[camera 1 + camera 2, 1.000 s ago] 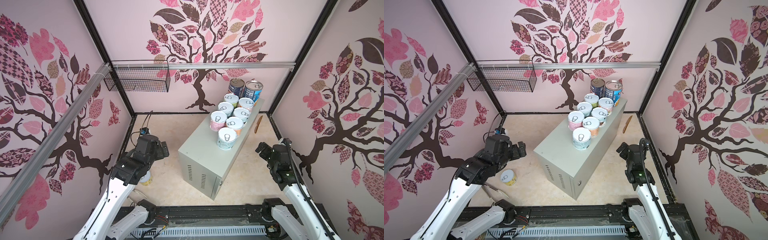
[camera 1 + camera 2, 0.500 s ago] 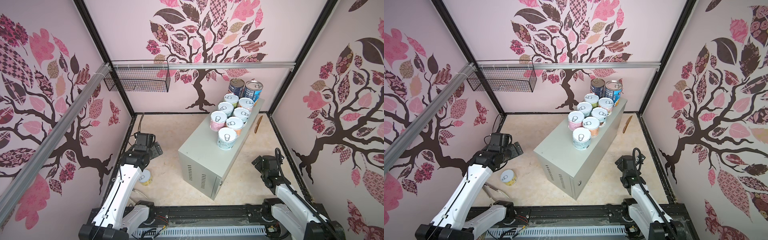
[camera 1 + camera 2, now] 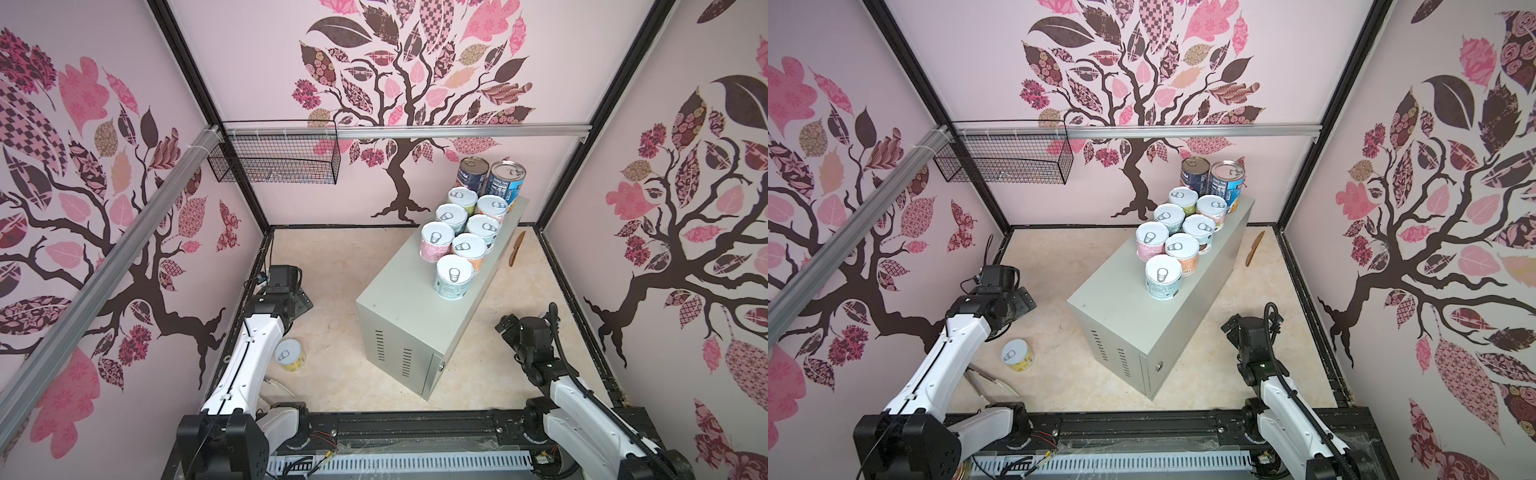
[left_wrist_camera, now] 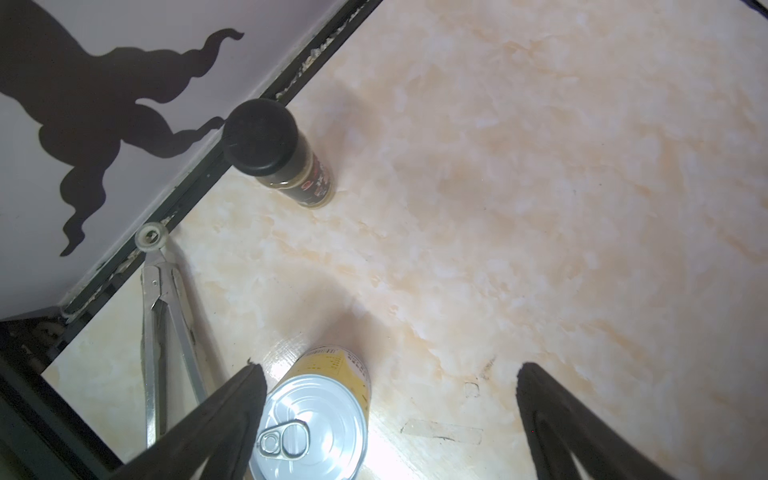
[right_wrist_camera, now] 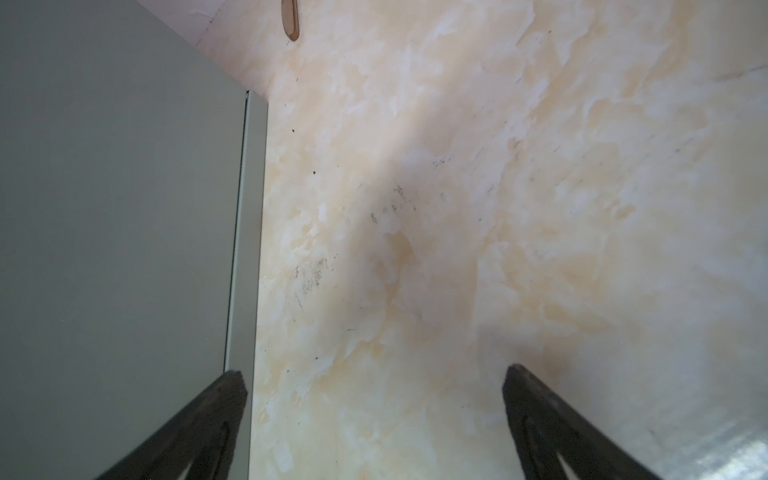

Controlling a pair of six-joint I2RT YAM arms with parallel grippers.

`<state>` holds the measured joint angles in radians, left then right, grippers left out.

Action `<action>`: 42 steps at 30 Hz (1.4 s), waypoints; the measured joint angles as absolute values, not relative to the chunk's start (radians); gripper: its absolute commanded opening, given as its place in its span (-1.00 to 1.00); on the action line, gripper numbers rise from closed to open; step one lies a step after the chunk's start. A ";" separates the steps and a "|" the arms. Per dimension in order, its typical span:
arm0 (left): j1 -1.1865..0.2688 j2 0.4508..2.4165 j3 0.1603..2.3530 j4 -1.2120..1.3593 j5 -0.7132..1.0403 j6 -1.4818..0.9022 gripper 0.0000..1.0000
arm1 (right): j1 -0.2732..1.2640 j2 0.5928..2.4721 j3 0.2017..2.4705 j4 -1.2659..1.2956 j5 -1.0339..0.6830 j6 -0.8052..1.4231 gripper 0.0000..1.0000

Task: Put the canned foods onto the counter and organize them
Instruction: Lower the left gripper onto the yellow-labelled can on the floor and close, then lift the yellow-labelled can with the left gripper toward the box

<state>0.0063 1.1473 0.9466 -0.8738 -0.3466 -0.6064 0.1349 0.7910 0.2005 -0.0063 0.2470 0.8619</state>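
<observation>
Grey metal counter | nine cylindrical tins atop | yellow tin on floor

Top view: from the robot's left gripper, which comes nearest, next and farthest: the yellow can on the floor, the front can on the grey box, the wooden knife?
From the left gripper:
1. Yellow can, on the floor beside it.
2. Front can, up on the grey box.
3. Wooden knife, floor beyond the box.

The beige marbled floor bears the grey desk. Left of it are a yellow can, a dark jar and, I think, tongs. To its right lies a wooden knife.
</observation>
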 measured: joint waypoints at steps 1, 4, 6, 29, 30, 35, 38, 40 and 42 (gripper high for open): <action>0.008 1.146 0.940 -0.876 -0.348 -0.607 0.96 | 0.137 0.791 0.200 -0.004 0.239 0.871 1.00; 0.008 1.134 0.916 -0.883 -0.359 -0.622 0.96 | 0.147 0.791 0.200 -0.001 0.220 0.890 1.00; 0.008 1.125 0.896 -0.894 -0.369 -0.639 0.96 | 0.156 0.791 0.200 -0.001 0.211 0.898 1.00; 0.005 1.116 0.656 -0.846 -0.319 -0.838 0.96 | 0.168 0.800 0.201 0.003 0.165 0.916 1.00; 0.004 1.121 0.650 -0.839 -0.317 -0.841 0.96 | 0.168 0.801 0.201 0.004 0.163 0.916 1.00; -0.009 1.155 0.619 -0.799 -0.311 -0.858 0.96 | 0.168 0.803 0.201 0.005 0.159 0.916 1.00; -0.019 1.189 0.603 -0.778 -0.310 -0.870 0.95 | 0.168 0.804 0.201 0.005 0.159 0.916 0.99; -0.025 1.212 0.592 -0.764 -0.310 -0.876 0.91 | 0.168 0.804 0.201 0.005 0.159 0.916 1.00; -0.028 1.229 0.585 -0.754 -0.309 -0.885 0.87 | 0.168 0.804 0.201 0.006 0.157 0.916 0.99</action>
